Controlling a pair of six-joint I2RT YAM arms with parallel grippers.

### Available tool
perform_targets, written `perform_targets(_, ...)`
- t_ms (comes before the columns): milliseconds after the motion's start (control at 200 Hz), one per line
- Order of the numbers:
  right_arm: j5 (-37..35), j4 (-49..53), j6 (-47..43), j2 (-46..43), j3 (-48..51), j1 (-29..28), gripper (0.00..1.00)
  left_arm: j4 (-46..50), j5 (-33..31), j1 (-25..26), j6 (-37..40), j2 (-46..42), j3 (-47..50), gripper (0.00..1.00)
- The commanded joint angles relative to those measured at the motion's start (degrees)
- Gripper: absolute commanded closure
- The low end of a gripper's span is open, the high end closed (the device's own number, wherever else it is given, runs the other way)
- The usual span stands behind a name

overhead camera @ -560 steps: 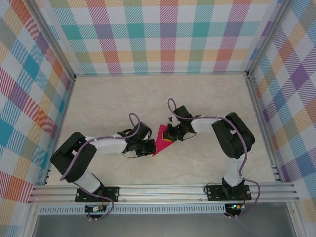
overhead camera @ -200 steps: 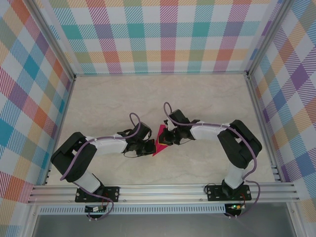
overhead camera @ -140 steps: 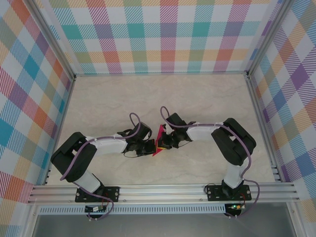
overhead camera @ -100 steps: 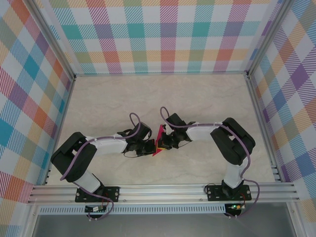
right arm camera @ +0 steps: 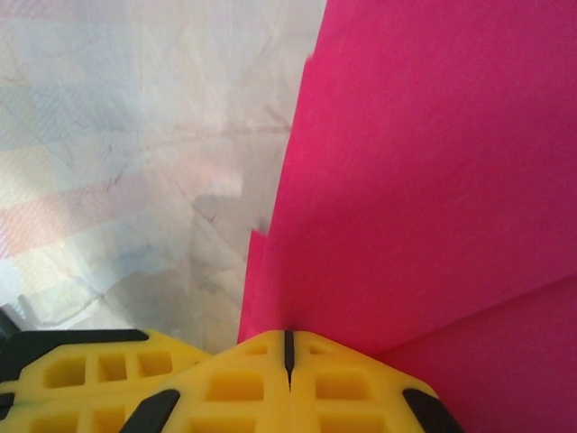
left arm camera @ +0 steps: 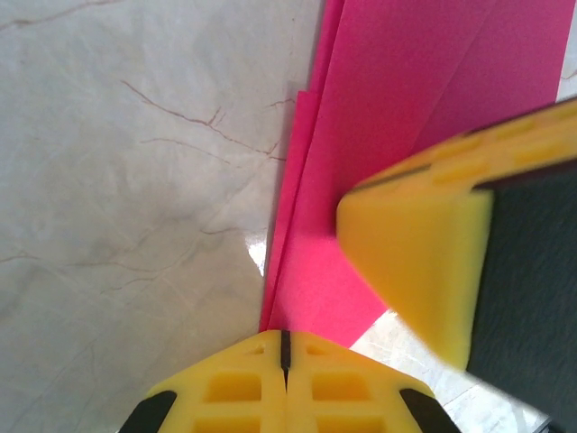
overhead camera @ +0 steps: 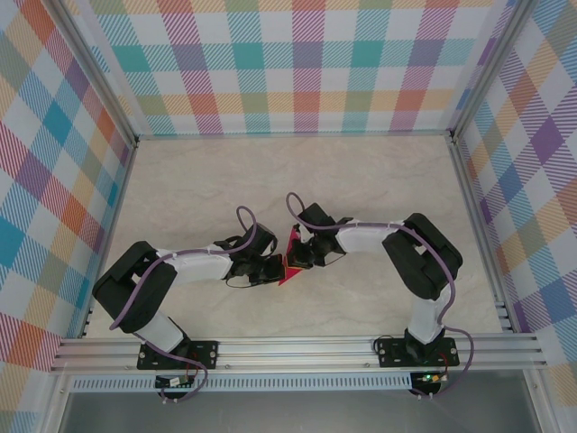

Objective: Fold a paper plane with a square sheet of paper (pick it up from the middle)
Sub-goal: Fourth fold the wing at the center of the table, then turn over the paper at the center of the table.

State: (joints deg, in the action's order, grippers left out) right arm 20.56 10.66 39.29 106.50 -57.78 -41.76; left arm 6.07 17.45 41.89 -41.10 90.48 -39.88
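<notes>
On the pale marbled table (overhead camera: pixel 379 180), the partly folded magenta-pink square sheet of paper (overhead camera: pixel 290 269) sits between the left gripper (left arm camera: pixel 284 350) and right gripper (right arm camera: pixel 288 347), each with 2 yellow fingers pressed together at its edge, so uneven pushing could skew the crease.

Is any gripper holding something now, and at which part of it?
Cannot be told for sure. Both grippers are shut: the left gripper touches the pink paper at a narrow corner, the right gripper at an edge.

You have nothing to read here: no text, label, brand, number or sign is legible on anything.
</notes>
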Motion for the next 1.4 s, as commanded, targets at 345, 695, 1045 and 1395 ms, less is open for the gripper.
perform_targets(345,2.18,1.09,-9.48,3.53,-3.73,16.18,1.00,7.82,0.30,0.78,0.24,0.49,3.26,1.00)
perform_targets(695,3.02,3.99,-3.14,-4.20,-4.45,17.72,0.87,6.53,1.14,0.87,0.41,-6.96,-1.93,1.00)
perform_targets(1045,4.56,-0.19,9.64,-15.22,7.45,15.14,0.47,3.59,-5.87,-0.27,-1.48,-11.56,-4.06,0.66)
perform_targets(1395,3.44,-1.74,12.79,-8.29,4.05,8.98,0.47,1.85,-8.59,-1.56,-4.14,-7.51,-3.30,0.48)
